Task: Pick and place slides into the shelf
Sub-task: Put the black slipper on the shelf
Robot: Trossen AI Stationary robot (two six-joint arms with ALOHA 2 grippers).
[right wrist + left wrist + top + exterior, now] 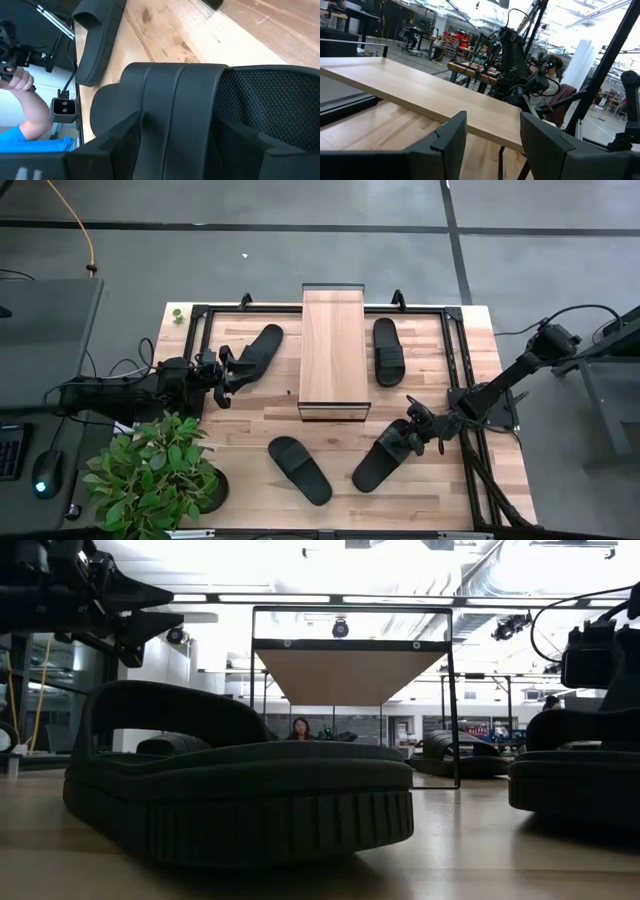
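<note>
Black slides, four of them, all on the butcher-block tabletop (250, 420), none on the shelf (334, 345). Shelf sits at table centre, long axis 12 to 6, light plank top bare.

Slide positions from the shelf, high view:
- 9–10 o'clock: slide A (258, 350), tilted, toe end just beside the left gripper (222, 370).
- 2–3 o'clock: slide B (388, 351), lying roughly parallel to the shelf, apart from it.
- 7 o'clock: slide C (299, 469), diagonal, clear of both arms.
- 5 o'clock: slide D (383, 460), diagonal, right gripper (412, 432) at its upper end.

Right gripper: fingers spread wide, one each side of slide D's strap (175, 115) in the right wrist view. Straddling it; can't tell whether the pads actually bear on it.

Left gripper: fingers (449, 145) parted about halfway, nothing between them in the left wrist view, facing the shelf's plank. Not holding slide A.

Potted plant (155, 475) at table's 8 o'clock corner.
</note>
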